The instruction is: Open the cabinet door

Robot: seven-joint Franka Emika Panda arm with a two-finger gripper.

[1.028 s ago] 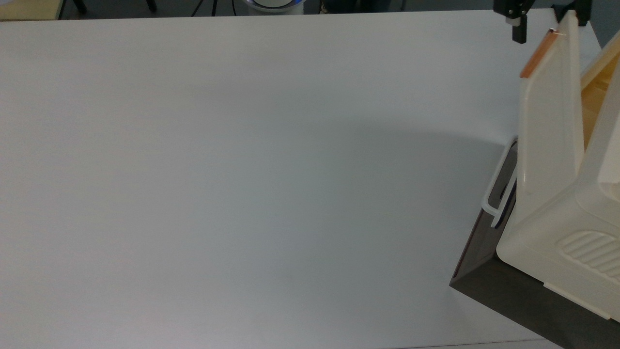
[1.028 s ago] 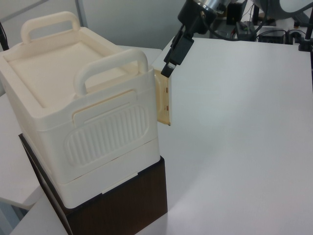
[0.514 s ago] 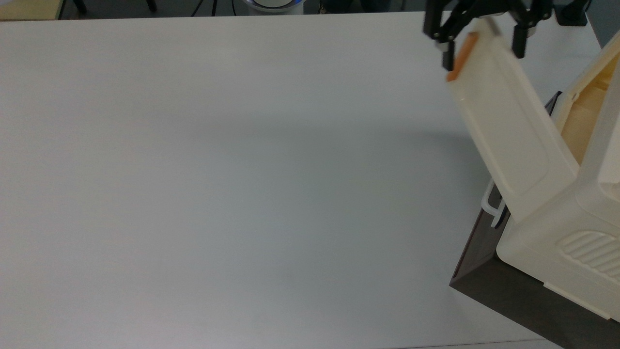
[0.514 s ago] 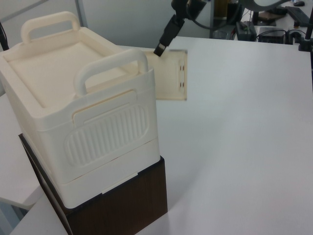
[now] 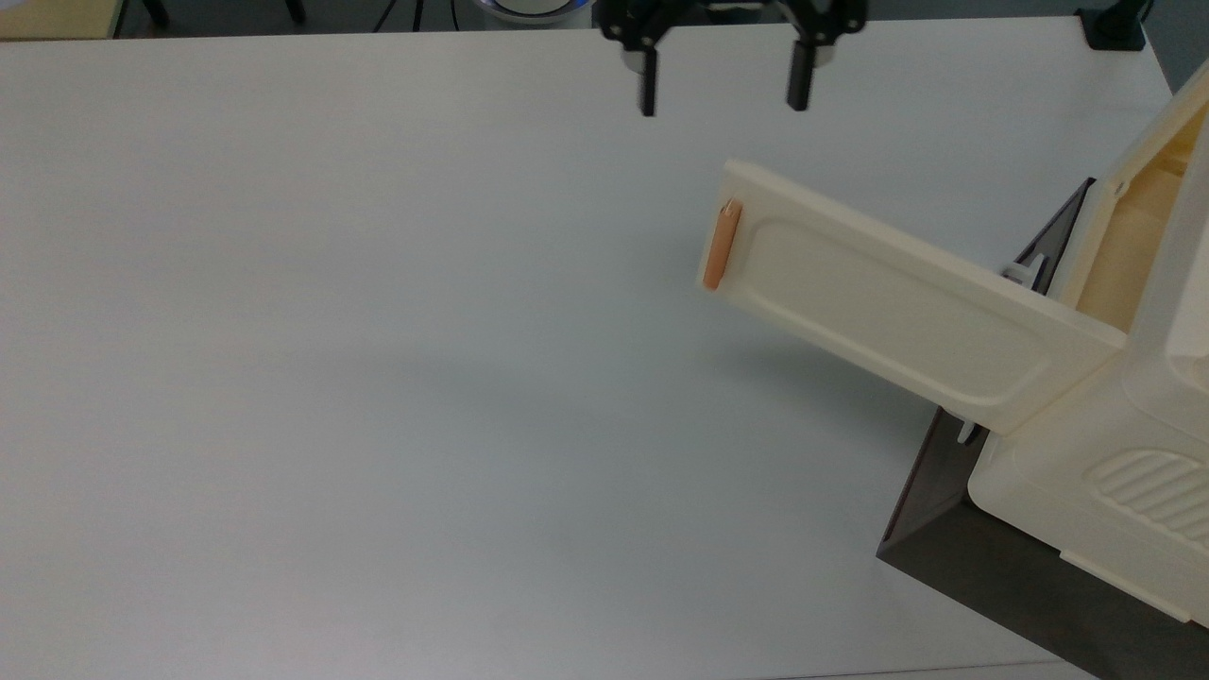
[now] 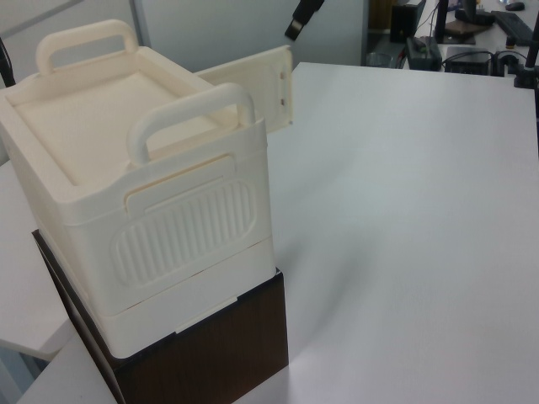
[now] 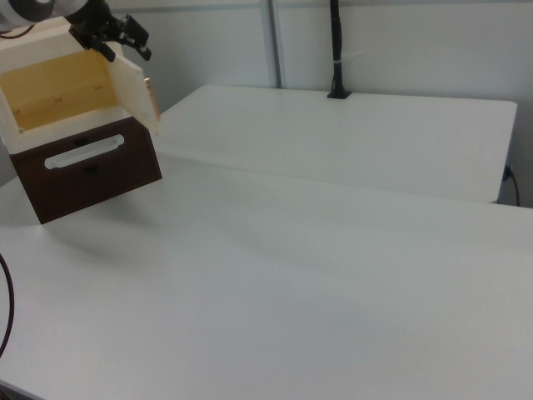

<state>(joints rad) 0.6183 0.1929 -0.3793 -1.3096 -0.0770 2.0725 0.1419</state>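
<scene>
The cabinet door [image 5: 907, 302] stands swung wide open from the cream cabinet [image 5: 1124, 453], jutting out over the white counter [image 5: 378, 378] toward the top view's left, hinged at the cabinet's front corner. Its outer face shows a recessed rounded-rectangle inset, and the short copper-orange handle [image 5: 722, 245] sits upright along the free edge, at the far end from the hinge. In the left view the door [image 6: 253, 84] angles away behind the cabinet's near carrying handle, its inner side showing two small fixing points near the free edge. In the right view the door [image 7: 133, 90] hangs open at the right of the cabinet's mouth, and the pale yellow interior [image 7: 58, 93] is exposed. The cream cabinet rests on a dark brown base [image 7: 87, 175] whose front panel carries a white loop handle [image 7: 83, 152]. The end effector [image 5: 723, 80] hovers above the counter near its far edge in the top view, up and slightly left of the door's handle, apart from it and touching nothing; its two black fingers [image 5: 799, 83] point down, spread wide with nothing between them. In the left view one dark finger of the end effector [image 6: 303, 18] shows above the door's top edge.
</scene>
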